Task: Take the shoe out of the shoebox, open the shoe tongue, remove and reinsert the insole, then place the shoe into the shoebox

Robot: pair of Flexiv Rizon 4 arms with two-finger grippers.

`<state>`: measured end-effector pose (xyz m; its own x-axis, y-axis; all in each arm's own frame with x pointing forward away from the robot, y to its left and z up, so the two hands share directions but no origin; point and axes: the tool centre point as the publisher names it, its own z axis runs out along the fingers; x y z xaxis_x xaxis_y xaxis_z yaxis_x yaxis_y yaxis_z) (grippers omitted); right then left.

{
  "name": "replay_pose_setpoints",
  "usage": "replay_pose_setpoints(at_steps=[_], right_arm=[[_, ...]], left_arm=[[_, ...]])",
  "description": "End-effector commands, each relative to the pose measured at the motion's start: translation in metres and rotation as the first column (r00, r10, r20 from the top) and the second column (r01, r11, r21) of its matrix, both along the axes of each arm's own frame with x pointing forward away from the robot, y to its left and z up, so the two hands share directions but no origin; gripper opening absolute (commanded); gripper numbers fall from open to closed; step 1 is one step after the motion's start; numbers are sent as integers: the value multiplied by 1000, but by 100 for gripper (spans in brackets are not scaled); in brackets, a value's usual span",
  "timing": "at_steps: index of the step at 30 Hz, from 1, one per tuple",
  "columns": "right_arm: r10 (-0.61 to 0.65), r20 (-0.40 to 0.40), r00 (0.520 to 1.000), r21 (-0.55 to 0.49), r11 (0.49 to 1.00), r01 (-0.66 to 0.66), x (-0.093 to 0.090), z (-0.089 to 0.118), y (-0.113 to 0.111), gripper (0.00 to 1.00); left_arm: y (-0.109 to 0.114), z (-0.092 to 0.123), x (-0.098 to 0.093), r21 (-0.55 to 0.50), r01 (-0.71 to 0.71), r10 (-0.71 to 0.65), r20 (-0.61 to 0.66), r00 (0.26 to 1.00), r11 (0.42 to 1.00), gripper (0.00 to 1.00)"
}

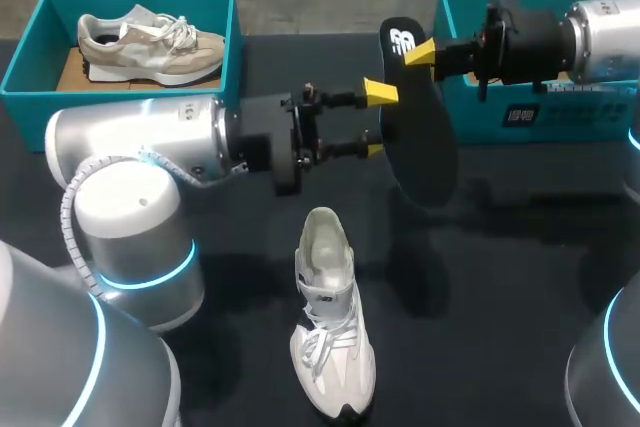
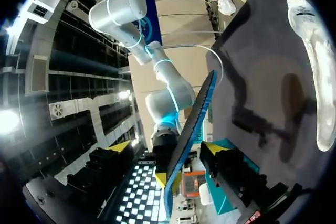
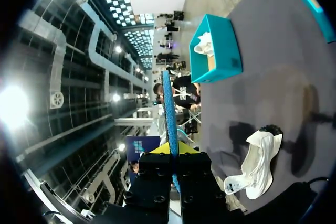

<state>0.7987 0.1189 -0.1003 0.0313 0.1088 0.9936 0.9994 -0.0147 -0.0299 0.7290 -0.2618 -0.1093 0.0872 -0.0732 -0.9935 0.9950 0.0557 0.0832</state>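
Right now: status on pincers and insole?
Right pincer shut on flat black insole, one end. Left pincer open, astride its edge. White lace-up sneaker on dark table, clear of both.

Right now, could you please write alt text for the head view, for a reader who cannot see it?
The right gripper holds a black insole by one end above the table, with the open left gripper at its edge. A white shoe stands on the table; a beige shoe sits in the teal shoebox at far left.
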Motion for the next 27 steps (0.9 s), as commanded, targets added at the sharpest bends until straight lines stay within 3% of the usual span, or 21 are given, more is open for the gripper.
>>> replay_pose_setpoints(at_steps=[1, 4, 6, 9, 27], right_arm=[[0, 0, 1000, -2, 1000, 0, 0, 0, 1, 0], [0, 0, 1000, -2, 1000, 0, 0, 0, 1, 0], [0, 0, 1000, -2, 1000, 0, 0, 0, 1, 0], [0, 0, 1000, -2, 1000, 0, 0, 0, 1, 0], [0, 0, 1000, -2, 1000, 0, 0, 0, 1, 0]], left_arm=[[-15, 2, 2, 8, -11, 11, 7, 1000, 1000, 77], [-18, 5, 2, 8, -9, 9, 8, 1000, 1000, 66], [-20, 6, 1, 8, -8, 8, 10, 1000, 1000, 49], [-21, 8, 0, 6, -7, 7, 10, 1000, 1000, 40], [-30, 5, 3, 30, -38, 38, -12, 999, 999, 25]])
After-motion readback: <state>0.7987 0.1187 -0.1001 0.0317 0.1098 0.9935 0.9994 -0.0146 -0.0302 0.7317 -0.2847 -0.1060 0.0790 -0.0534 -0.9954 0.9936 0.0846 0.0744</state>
